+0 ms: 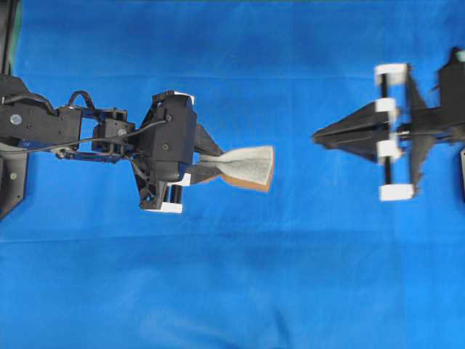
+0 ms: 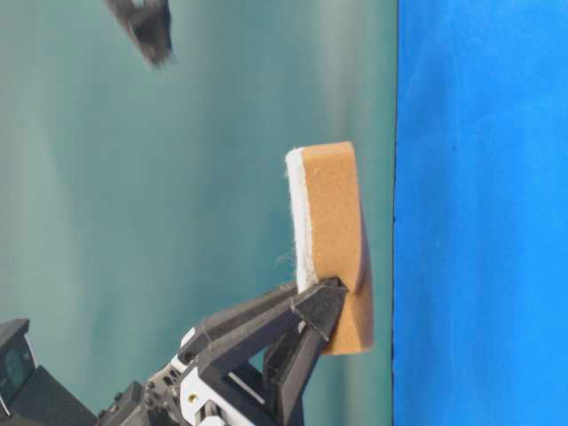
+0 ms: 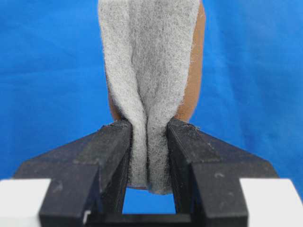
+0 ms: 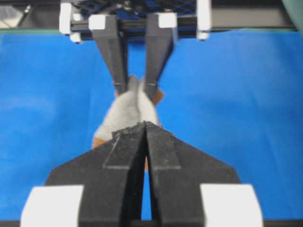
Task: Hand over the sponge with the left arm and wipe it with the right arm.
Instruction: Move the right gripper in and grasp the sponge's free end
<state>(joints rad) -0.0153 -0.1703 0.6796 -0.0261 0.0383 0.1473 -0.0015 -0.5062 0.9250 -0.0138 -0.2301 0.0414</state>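
The sponge [image 1: 247,166] hangs above the blue cloth, grey fuzzy face up and orange layer below. My left gripper [image 1: 205,166] is shut on its near end, and in the left wrist view the fingers [image 3: 113,142] pinch the sponge [image 3: 149,61] into a fold. My right gripper [image 1: 317,136] is to the right, apart from the sponge and pointing at it, blurred. In the right wrist view its tips [image 4: 145,125] meet with nothing between them, and the sponge [image 4: 125,111] and the left gripper [image 4: 137,85] lie beyond. The table-level view shows the sponge [image 2: 333,222] held off the cloth.
A blue cloth [image 1: 240,276] covers the whole table. The left arm's base [image 1: 14,138] stands at the left edge and the right arm's body [image 1: 443,109] at the right edge. A teal backdrop [image 2: 133,177] fills the table-level view.
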